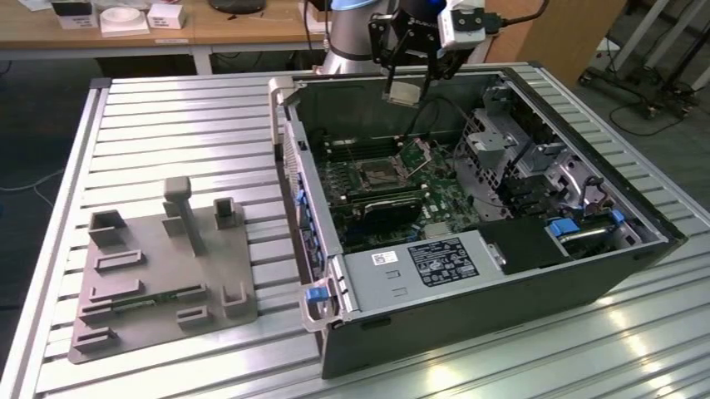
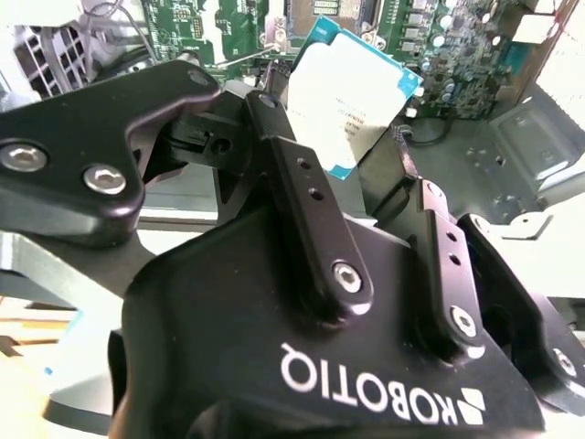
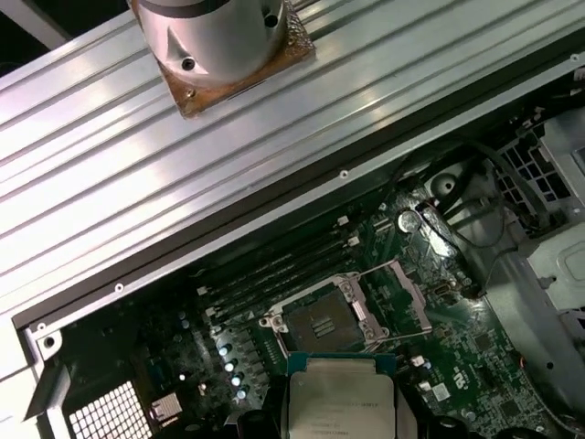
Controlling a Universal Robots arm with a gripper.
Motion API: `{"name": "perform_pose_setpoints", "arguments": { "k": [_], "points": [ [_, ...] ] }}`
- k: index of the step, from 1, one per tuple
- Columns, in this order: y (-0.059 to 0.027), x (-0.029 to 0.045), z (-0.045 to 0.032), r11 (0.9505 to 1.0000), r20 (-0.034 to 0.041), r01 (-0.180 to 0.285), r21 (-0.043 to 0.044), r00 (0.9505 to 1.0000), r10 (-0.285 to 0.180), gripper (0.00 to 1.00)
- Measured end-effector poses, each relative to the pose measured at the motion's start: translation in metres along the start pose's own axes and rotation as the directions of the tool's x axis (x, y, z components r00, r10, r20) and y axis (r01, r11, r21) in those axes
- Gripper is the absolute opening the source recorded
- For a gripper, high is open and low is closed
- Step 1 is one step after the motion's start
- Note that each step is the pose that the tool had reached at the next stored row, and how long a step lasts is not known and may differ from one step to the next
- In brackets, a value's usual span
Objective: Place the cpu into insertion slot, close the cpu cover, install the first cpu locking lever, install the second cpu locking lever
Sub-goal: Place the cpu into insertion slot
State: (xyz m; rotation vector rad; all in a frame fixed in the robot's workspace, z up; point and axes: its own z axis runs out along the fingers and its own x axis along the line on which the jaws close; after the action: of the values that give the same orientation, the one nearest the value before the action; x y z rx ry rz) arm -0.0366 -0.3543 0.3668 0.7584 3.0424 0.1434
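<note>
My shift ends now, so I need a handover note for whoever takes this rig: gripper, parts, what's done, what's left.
The gripper is shut on the cpu, held in the air over the open computer case.
The insertion slot is empty, on the board below the cpu.
The cpu cover stands swung open beside the slot.
Done: cpu is in the grip.
Left: seating it, closing the cover, both locking levers.

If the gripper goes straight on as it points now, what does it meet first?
The cpu in the gripper would probably touch the slot, or the motherboard just beside it; depth is unclear.
</note>
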Motion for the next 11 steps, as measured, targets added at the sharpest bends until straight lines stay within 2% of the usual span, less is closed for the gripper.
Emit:
{"name": "perform_pose_setpoints", "arguments": {
  "k": [2, 11],
  "points": [
    [-0.0001, 0.0002, 0.0001, 0.9999, 0.0013, -0.015, -0.0004, 0.9999, 0.015, 0.54],
    [-0.0001, 0.0002, 0.0001, 0.9998, 0.0019, -0.021, -0.0006, 0.9998, 0.021, 0.54]
  ]
}}
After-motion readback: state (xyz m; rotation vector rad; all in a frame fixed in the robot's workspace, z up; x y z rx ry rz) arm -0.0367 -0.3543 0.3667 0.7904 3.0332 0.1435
